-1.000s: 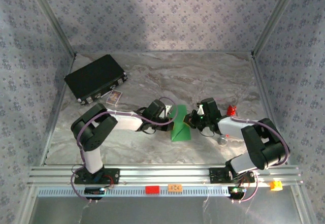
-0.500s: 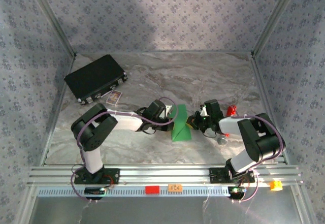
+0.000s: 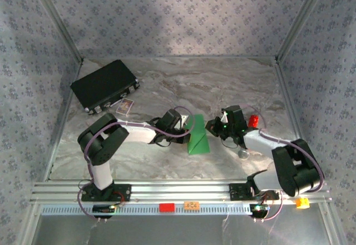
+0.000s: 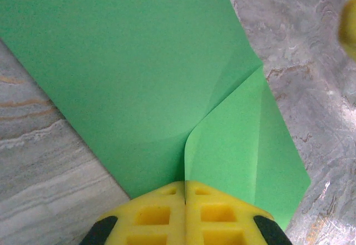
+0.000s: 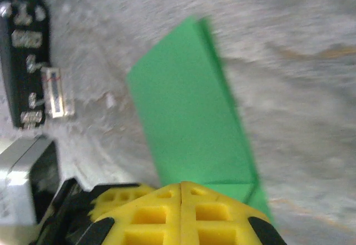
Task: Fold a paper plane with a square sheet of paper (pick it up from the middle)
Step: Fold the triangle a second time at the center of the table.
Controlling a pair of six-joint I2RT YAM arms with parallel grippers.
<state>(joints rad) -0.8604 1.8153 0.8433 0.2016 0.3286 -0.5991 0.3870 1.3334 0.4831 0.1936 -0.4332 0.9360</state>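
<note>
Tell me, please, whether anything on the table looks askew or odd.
The square sheet of paper has one folded flap whose inner edge seems to curl up instead of lying flat, just ahead of the shut left pincer. Nothing else stands out.

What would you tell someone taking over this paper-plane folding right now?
Left gripper: shut, tips at the edge of the square sheet of paper; a pinch cannot be confirmed.
Right gripper: shut, nothing seen held, just right of the paper.
Paper: lying between the two grippers.
Done: folded smaller, one corner turned in.
Left: the remaining folds; no pointed dart yet.
</note>
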